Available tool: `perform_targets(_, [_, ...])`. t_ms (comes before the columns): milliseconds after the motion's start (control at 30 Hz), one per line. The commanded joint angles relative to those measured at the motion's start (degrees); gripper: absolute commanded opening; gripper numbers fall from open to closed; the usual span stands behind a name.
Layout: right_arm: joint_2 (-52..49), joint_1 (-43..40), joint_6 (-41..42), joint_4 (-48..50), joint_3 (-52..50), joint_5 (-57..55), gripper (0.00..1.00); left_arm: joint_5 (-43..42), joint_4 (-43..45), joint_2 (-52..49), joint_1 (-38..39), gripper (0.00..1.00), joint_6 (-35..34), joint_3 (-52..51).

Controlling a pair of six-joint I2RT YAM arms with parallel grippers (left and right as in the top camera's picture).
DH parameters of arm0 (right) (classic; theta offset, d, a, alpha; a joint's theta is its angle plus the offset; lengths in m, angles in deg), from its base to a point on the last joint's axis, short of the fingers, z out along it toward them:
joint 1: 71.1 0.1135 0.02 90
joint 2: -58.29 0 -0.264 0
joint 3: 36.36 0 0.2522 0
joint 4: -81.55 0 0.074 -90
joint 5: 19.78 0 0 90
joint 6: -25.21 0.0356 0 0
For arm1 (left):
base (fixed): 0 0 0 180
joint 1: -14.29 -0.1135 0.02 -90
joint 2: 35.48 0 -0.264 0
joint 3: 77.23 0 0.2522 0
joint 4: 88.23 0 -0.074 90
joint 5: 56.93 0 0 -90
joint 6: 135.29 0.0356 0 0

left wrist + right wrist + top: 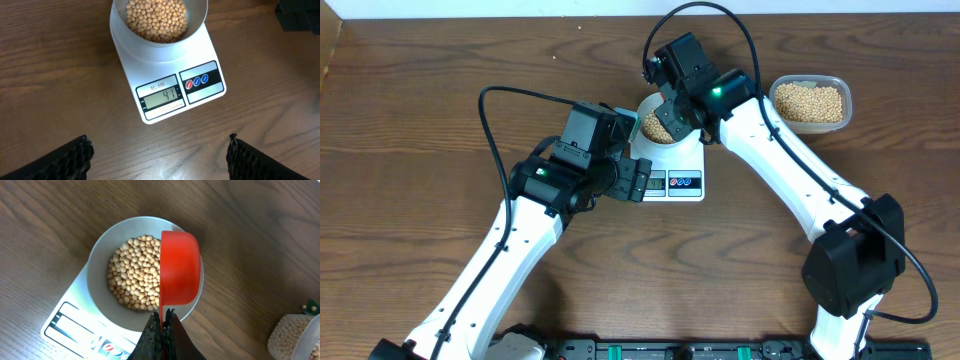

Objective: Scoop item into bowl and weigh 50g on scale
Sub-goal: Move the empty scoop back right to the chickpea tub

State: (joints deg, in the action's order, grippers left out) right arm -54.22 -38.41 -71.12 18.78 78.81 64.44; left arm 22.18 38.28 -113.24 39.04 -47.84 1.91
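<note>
Wood-grain brown desk (420,110). White scale (165,67), marked "SF-400", display reading 47, sits toward the far edge, mid-desk. Bowl (100,270) stands on its platform, part-filled with beans (135,280). Red scoop (180,267) is tipped on its side over the bowl's rim, right jaws clamped on its handle. Left jaws are wide apart, empty, above the desk near the scale's display end. Clear tub (810,80) of beans sits toward the far right edge.

R gripper (163,315) clamps red scoop (179,267), tipped over bowl (99,255) w/ beans (132,277).
</note>
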Motion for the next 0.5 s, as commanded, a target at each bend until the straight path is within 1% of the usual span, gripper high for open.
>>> perform_targets(0, [2.80,-0.48,0.02,0.22,0.61,2.32,0.01,-0.48,-0.15,1.14,-0.31,0.88,0.59,-0.33])
perform_targets(133, [4.24,-2.08,0.55,0.55,0.61,6.51,0.01,-0.48,-0.15,1.14,-0.31,0.88,0.59,-0.33])
perform_targets(300, [7.15,-6.25,1.60,0.37,0.61,12.63,0.01,-0.48,-0.13,1.14,-0.31,0.88,0.59,-0.33])
perform_targets(467, [11.17,-14.32,2.78,-0.94,0.61,21.38,0.01,-0.48,-0.15,1.14,-0.31,0.88,0.59,-0.33])
